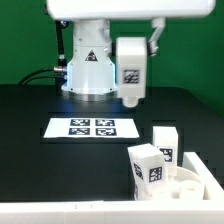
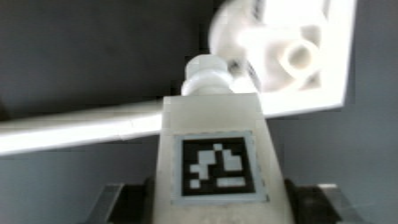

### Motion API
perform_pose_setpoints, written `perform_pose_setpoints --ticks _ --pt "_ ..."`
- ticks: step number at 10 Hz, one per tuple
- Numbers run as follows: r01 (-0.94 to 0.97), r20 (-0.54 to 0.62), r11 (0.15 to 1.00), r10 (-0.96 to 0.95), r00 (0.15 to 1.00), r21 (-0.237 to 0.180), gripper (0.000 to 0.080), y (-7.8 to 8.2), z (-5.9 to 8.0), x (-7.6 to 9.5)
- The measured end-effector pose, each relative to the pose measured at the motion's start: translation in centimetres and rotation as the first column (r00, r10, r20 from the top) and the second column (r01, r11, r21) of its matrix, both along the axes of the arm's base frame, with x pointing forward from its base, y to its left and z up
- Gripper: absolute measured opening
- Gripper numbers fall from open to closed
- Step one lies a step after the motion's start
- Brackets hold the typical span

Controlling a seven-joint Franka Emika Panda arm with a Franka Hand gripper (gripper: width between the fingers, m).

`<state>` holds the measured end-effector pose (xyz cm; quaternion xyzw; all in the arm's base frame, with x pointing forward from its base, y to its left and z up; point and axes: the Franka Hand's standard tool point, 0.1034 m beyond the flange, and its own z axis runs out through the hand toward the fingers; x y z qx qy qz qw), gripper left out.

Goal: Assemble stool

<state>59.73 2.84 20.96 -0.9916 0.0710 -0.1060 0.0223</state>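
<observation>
My gripper (image 1: 131, 92) hangs above the table's far middle, shut on a white stool leg (image 1: 131, 66) with a square tag. In the wrist view the leg (image 2: 217, 140) fills the centre between the two dark fingers (image 2: 121, 200), and its round peg (image 2: 210, 72) points toward the seat disc (image 2: 285, 50). In the exterior view the round rimmed seat disc (image 1: 195, 186) lies at the front right. Two more tagged legs (image 1: 150, 166) (image 1: 166, 140) stand at its left edge. The held leg is well clear of the seat.
The marker board (image 1: 92, 127) lies flat in the middle of the black table. The robot base (image 1: 90, 62) stands behind it. A white rail (image 1: 100, 213) runs along the front edge; a white bar also shows in the wrist view (image 2: 71, 125).
</observation>
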Motion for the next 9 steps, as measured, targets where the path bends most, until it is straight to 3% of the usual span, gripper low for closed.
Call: perform_pose_setpoints --ticks 1,2,4,6,7,8,9 --pt "0.022 0.012 1.0 -0.022 1.0 -0.001 0.0334 -1.2 -0.4 -0.9" --pt "0.032 0.098 0.999 -0.031 0.995 -0.008 0.0334 -1.2 -0.2 -0.2" --pt "0.031 0.101 0.999 -0.03 0.994 -0.011 0.0334 -0.5 -0.7 -0.3" --pt "0.011 0.155 1.0 -0.006 0.988 -0.028 0.0334 4.4 -1.4 2.2" --pt "-0.013 0.204 0.999 0.021 0.979 -0.04 0.0334 6.1 -2.1 3.3" --pt "-0.025 0.179 0.999 0.033 0.983 -0.047 0.0334 6.8 -2.9 2.8" --pt "-0.025 0.181 0.999 0.033 0.983 -0.046 0.0334 6.7 -2.7 2.9"
